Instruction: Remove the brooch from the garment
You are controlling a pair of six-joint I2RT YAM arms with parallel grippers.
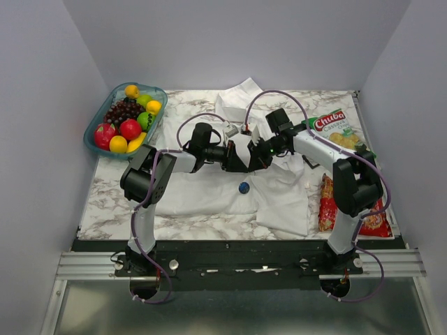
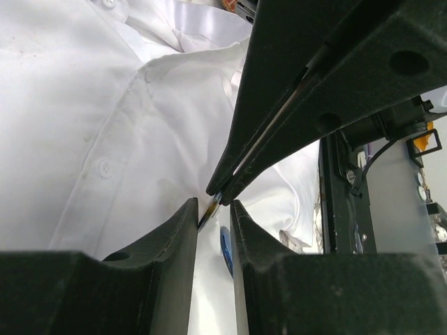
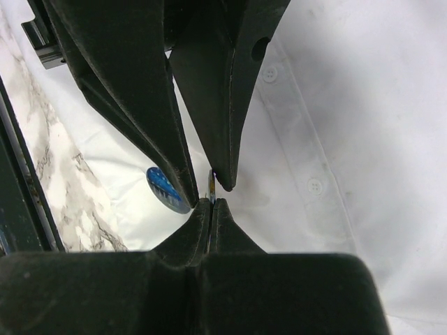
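Note:
The garment, a wrinkled white buttoned shirt, lies spread on the marble table. A round dark-blue brooch lies flat on the cloth, just below where the two grippers meet; its edge shows between the left fingers, and its face shows left of the right fingertips. My right gripper is shut on a thin small blue-edged disc seen edge-on. My left gripper straddles that disc tip to tip, its fingers apart with a narrow gap.
A teal tray of toy fruit stands at the back left. At the right lie a Chuba crisps bag and red snack packets. Purple cables loop over both arms.

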